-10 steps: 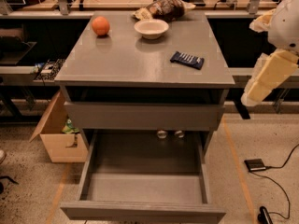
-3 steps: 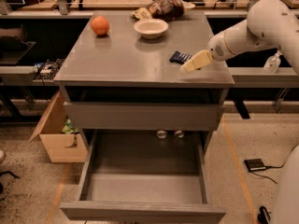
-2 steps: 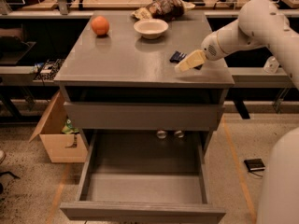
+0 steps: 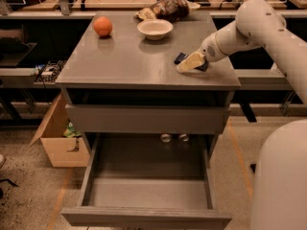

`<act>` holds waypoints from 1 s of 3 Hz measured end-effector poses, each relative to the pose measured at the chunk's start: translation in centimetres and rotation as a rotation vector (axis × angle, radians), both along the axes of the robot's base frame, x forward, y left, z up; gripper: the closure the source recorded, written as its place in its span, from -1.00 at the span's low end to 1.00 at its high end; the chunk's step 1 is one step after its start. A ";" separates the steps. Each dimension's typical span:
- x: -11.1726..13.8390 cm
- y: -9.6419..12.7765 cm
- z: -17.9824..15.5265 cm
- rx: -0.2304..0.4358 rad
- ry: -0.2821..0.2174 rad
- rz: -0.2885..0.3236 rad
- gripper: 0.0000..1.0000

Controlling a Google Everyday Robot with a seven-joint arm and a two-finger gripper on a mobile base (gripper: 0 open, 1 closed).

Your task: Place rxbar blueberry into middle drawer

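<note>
The rxbar blueberry (image 4: 180, 57), a dark navy bar, lies on the right side of the grey cabinet top (image 4: 120, 56); only its left end and a sliver at the right show. My gripper (image 4: 190, 63) reaches in from the right and sits directly on top of the bar, covering its middle. The middle drawer (image 4: 144, 218) is pulled out wide below the cabinet front, and nothing lies in it. The drawer above it (image 4: 144, 119) is closed.
An orange (image 4: 102, 26), a white bowl (image 4: 154, 28) and a brown glossy snack bag (image 4: 165, 7) sit at the back of the cabinet top. A cardboard box (image 4: 55, 140) stands on the floor at left. My white body (image 4: 283, 176) fills the lower right.
My arm swung in from the far right and lowered onto the bar. Over the last second the gripper edged left and down over it. The bar has not visibly moved.
</note>
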State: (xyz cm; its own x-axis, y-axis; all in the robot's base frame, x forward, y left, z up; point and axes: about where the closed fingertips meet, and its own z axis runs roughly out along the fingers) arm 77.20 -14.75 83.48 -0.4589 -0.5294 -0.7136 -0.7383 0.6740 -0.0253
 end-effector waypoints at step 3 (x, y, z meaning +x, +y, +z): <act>-1.9 1.9 2.5 0.004 -0.018 0.126 1.00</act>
